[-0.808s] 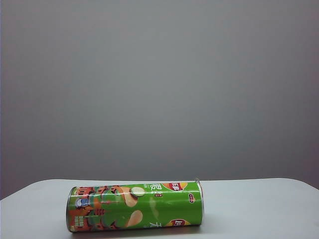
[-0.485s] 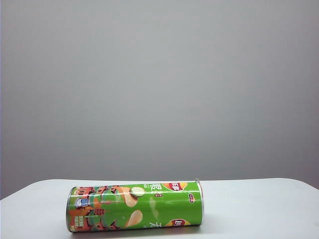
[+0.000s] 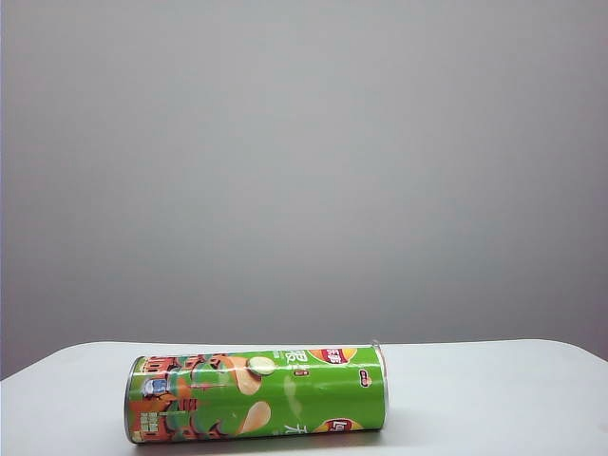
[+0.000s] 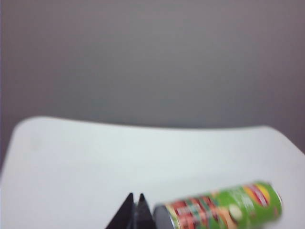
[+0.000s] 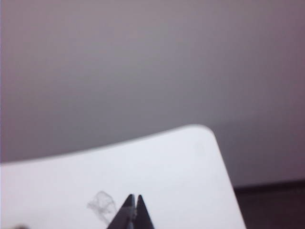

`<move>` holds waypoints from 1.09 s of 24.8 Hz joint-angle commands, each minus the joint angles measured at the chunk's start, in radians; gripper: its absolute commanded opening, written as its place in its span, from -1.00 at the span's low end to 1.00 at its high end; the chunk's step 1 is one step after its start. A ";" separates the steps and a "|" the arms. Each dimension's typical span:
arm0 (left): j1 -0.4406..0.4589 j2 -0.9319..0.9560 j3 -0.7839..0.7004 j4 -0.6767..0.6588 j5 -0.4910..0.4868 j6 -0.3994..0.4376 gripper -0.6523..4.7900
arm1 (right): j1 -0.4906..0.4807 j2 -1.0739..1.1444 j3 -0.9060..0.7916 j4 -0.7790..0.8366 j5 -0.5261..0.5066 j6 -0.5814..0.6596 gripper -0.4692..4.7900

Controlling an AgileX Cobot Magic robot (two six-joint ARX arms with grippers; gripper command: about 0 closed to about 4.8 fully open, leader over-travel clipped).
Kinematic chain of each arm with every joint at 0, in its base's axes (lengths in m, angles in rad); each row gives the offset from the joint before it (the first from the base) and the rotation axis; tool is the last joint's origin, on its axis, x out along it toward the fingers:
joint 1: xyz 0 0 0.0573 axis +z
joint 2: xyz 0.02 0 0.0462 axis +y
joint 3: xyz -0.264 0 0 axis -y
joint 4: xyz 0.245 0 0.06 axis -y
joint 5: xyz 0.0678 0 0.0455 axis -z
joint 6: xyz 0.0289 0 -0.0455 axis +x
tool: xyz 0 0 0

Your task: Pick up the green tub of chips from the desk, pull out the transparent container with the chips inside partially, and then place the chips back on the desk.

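The green tub of chips [image 3: 257,394] lies on its side on the desk [image 3: 494,399], lengthwise across my exterior view and near the front edge, its orange-red artwork end pointing left and its silver-rimmed end with the red-yellow logo pointing right. No arm reaches into that view; the tub rests alone against a plain grey wall [image 3: 304,171].

From my left wrist camera, the left gripper [image 4: 135,205] shows only its dark fingertips, pressed together with nothing between them. The tub [image 4: 219,210], blurred here, appears just beside those tips with its artwork end nearest them; I cannot tell whether they are apart or touching.

From my right wrist camera, the right gripper [image 5: 133,205] is likewise closed and empty, its tips meeting over bare white desk [image 5: 181,162] near a rounded corner. A faint grey smudge [image 5: 101,204] marks the surface just beside it. Only a sliver of the tub's end shows at the bottom left corner of this camera's view.
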 commanded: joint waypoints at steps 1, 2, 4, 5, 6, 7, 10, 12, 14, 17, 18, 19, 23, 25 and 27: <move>0.002 0.002 0.068 0.022 -0.037 -0.008 -0.77 | 0.000 0.003 0.019 0.063 0.046 0.034 -0.84; 0.002 0.002 0.087 0.022 -0.031 -0.008 -0.77 | 0.000 0.007 0.031 0.061 0.047 0.034 -0.84; 0.002 0.013 0.143 0.017 -0.013 -0.007 -0.78 | 0.000 0.020 0.078 0.033 0.047 0.034 -0.84; 0.002 0.022 0.183 0.002 -0.009 -0.003 -0.78 | -0.001 0.030 0.115 0.005 0.047 0.034 -0.84; 0.002 0.050 0.256 -0.028 -0.009 0.029 -0.77 | -0.001 0.053 0.178 -0.037 0.048 0.033 -0.84; 0.002 0.074 0.301 -0.043 -0.010 0.067 -0.77 | 0.000 0.074 0.215 -0.050 0.047 0.034 -0.84; 0.002 0.177 0.428 -0.066 -0.008 0.180 -0.78 | 0.000 0.161 0.314 -0.063 0.043 0.033 -0.84; 0.002 0.253 0.493 -0.075 -0.005 0.225 -0.78 | 0.000 0.224 0.365 -0.063 0.042 0.033 -0.84; 0.002 0.367 0.573 -0.094 0.021 0.322 -0.78 | 0.000 0.315 0.438 -0.070 0.016 0.032 -0.84; 0.001 0.548 0.723 -0.216 0.100 0.441 -0.78 | 0.000 0.452 0.544 -0.083 -0.103 0.032 -0.84; 0.001 0.586 0.753 -0.241 0.111 0.460 -0.78 | -0.001 0.480 0.564 -0.085 -0.133 0.032 -0.84; 0.001 0.630 0.789 -0.272 0.124 0.486 -0.78 | -0.001 0.512 0.587 -0.093 -0.163 0.032 -0.84; -0.001 0.835 0.924 -0.417 0.208 0.631 -0.77 | -0.001 0.667 0.661 -0.099 -0.301 0.032 -0.84; -0.024 0.944 0.970 -0.478 0.253 0.718 -0.71 | -0.002 0.753 0.693 -0.100 -0.376 0.032 -0.84; -0.060 1.021 0.990 -0.494 0.243 0.779 -0.42 | -0.002 0.810 0.710 -0.100 -0.409 0.032 -0.84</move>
